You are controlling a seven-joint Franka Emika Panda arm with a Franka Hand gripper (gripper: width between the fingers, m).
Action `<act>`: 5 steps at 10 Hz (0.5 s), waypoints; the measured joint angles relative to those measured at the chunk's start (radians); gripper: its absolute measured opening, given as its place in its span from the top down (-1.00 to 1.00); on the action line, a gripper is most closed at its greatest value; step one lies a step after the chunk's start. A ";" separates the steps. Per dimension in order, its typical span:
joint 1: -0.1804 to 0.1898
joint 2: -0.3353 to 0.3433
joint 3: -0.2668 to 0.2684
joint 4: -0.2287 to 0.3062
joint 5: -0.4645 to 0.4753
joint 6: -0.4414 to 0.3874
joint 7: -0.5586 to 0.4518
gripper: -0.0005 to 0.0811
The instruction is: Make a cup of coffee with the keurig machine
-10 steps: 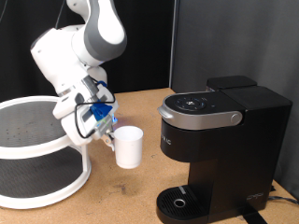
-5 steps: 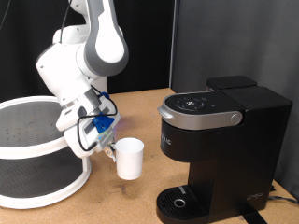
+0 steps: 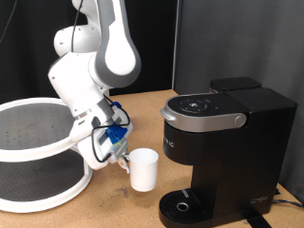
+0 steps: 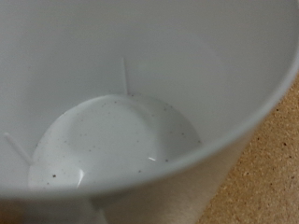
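Keurig machine (image 3: 220, 152), boxy and matte black, stands at the exterior view's right on a brown particle-board tabletop (image 3: 152, 103), its silver-grey lid handle closed and its round drip tray (image 3: 183, 205) bare, with nothing yet under the spout. Just to the exterior view's left of the machine, the white cup (image 3: 143, 169) hangs upright above the tabletop, carried by the gripper (image 3: 122, 155) of the white Franka arm (image 3: 100, 57), which reaches down from the exterior view's upper left. The fingers appear clamped on the mug's near side at the rim, though the contact itself is small and partly hidden behind blue fittings on the hand, so the exact pinch cannot be made out. From the wrist view the cup (image 4: 121, 112) fills nearly the whole picture: a pale interior, its floor flecked with fine dark specks, empty of liquid, with a strip of the board surface showing at one corner. Such a close look straight down into the mug fits a hold at the rim, which keeps the mouth level and open for brewing. A white two-tier round rack (image 3: 38, 152) with a mesh shelf sits at the exterior view's left, close behind the arm. By appearances the mug sits short of the drip tray, near it but apart, and no brewing is under way.
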 joint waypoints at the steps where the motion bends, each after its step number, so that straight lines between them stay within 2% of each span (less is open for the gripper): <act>1: 0.004 0.016 0.015 0.013 0.035 0.000 -0.021 0.82; 5: 0.020 0.075 0.073 0.069 0.155 0.001 -0.072 0.82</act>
